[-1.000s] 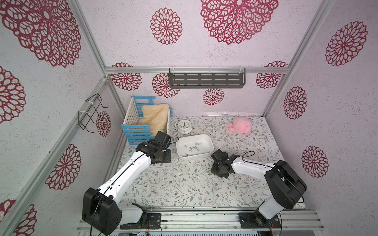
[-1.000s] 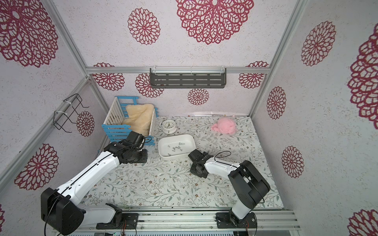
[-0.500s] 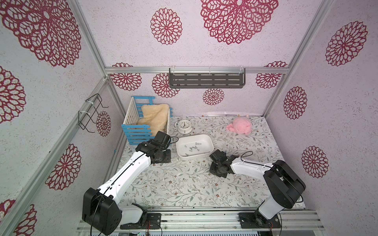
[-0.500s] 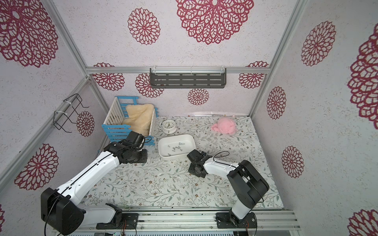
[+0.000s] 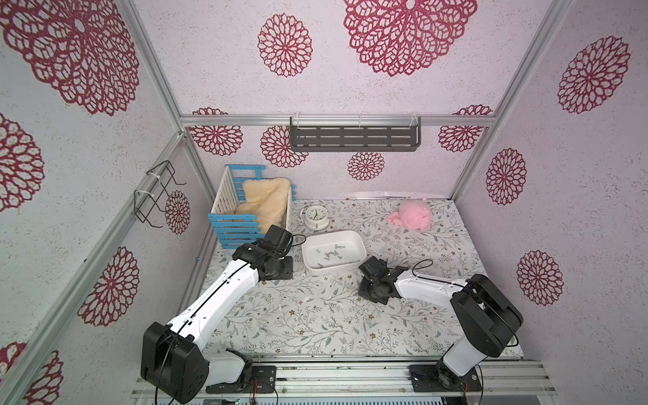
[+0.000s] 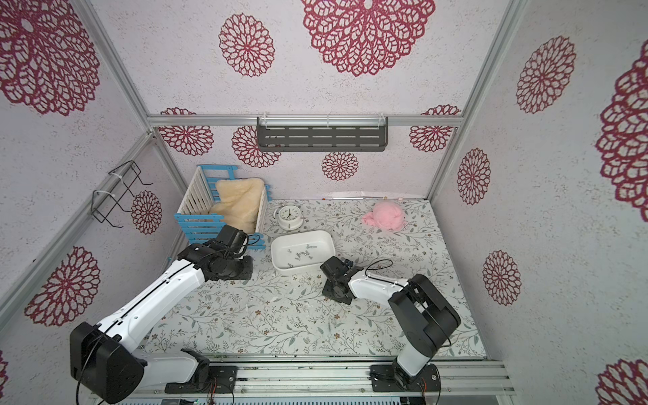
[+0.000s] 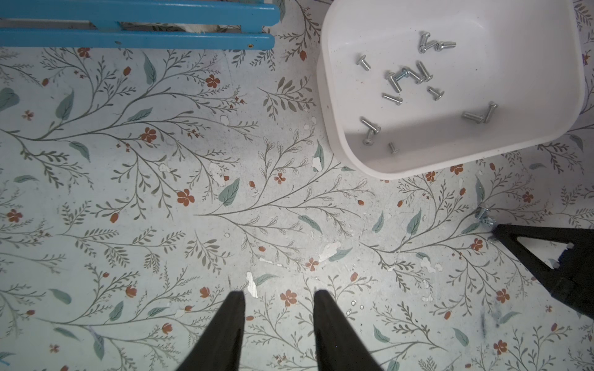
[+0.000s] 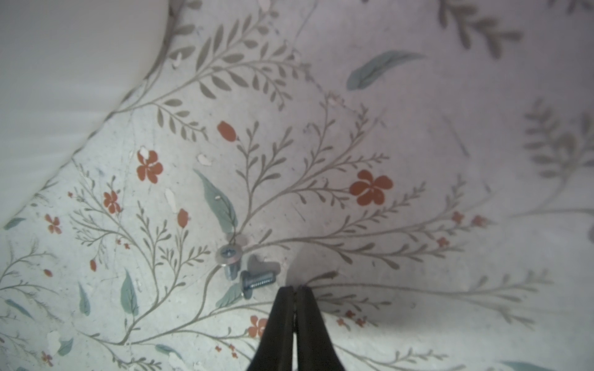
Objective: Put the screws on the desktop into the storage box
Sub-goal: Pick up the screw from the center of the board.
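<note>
Storage box (image 5: 332, 270): white, mid-table, towards the far side, right of the blue crate (image 5: 235, 231).
Boxed screws (image 7: 405, 77): over a dozen, scattered on the box floor.
Loose screws (image 8: 257, 282): two, lying on the table (image 5: 315, 326) near-right of the box, just beside the Right claw tips.
Left claw (image 7: 278, 294): released, fingers apart, empty, over bare table left of the box.
Right claw (image 8: 294, 288): clenched, fingers pressed together, grasping nothing.

Shallow white plastic storage box (image 7: 325, 96) upright on pale leaf-printed tabletop (image 7: 160, 208), about a dozen small silver metal screws (image 7: 405, 75) scattered flat inside, two loose screws (image 8: 257, 282) lying close together on the tabletop near the box
</note>
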`<state>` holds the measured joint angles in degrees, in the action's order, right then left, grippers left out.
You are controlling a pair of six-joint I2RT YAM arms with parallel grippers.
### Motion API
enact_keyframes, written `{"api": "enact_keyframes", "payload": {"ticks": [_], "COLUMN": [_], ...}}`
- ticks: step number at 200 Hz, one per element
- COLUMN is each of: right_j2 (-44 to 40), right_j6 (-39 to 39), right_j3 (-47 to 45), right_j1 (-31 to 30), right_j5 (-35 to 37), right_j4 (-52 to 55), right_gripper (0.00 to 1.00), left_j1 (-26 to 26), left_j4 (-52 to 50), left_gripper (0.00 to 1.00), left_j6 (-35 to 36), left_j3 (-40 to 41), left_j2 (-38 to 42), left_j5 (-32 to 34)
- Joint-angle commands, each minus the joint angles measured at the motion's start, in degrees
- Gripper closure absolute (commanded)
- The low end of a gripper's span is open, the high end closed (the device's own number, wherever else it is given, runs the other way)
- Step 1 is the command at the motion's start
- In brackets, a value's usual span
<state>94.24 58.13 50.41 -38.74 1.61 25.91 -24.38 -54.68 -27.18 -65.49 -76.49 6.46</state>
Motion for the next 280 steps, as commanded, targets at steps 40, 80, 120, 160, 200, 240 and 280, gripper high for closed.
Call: {"api": "enact_keyframes", "payload": {"ticks": [40, 80, 120, 160, 200, 240, 280], "right_j2": [2.3, 3.0, 4.2, 4.4, 5.4, 7.0, 7.6], "right_j6": [-1.1, -1.1, -1.4, -1.9, -2.3, -2.6, -2.9], "right_j3": [-0.3, -0.2, -0.1, -0.1, -0.2, 0.1, 1.3], "right_j1": [-2.3, -3.0, -3.6, -4.1, -4.4, -5.0, -5.5], "right_j5": [-1.7, -2.1, -2.7, -2.2, -2.1, -1.5, 0.8], "right_j4": [6.8, 6.6, 6.3, 7.3, 7.6, 8.5, 11.3], "right_gripper": [0.78, 0.78, 0.78, 0.78, 0.78, 0.78, 0.78], "left_j1": [0.9, 0.9, 0.9, 0.9, 0.8, 0.9, 0.9], "left_j4": [1.1, 1.0, 1.0, 1.0, 1.0, 1.0, 1.0], "left_gripper": [0.59, 0.59, 0.59, 0.59, 0.59, 0.59, 0.59], "left_j6": [0.4, 0.3, 0.4, 0.4, 0.1, 0.2, 0.1], "left_j3": [0.6, 0.8, 0.8, 1.1, 1.3, 1.4, 1.3], "left_j2": [0.0, 0.1, 0.3, 0.8, 1.0, 1.4, 1.4], "left_j5": [-0.7, -0.7, -0.7, -0.6, -0.7, -0.6, -0.7]}}
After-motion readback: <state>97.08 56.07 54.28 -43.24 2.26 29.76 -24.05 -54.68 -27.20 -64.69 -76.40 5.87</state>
